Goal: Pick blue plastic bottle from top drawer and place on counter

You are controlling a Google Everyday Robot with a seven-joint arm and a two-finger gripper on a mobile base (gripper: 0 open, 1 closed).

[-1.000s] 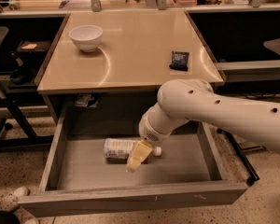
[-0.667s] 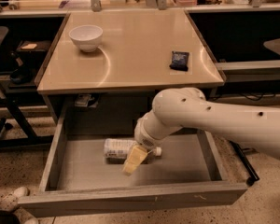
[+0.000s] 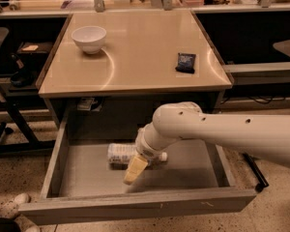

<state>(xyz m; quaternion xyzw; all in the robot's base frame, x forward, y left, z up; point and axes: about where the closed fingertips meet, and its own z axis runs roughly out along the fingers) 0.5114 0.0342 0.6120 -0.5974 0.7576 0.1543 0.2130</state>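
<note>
Sliding slightly further left and toward the drawer [image 3: 87,175] front, the pincer [image 3: 135,168] is hanging right at the bottle [image 3: 122,153], which is lying on its side on the drawer floor below the table [image 3: 145,57]; the pincer is not gripping yet.

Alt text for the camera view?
The end effector reaches into the open top drawer, at a blue plastic bottle lying on its side. On the counter above sit a white bowl and a dark blue packet.
</note>
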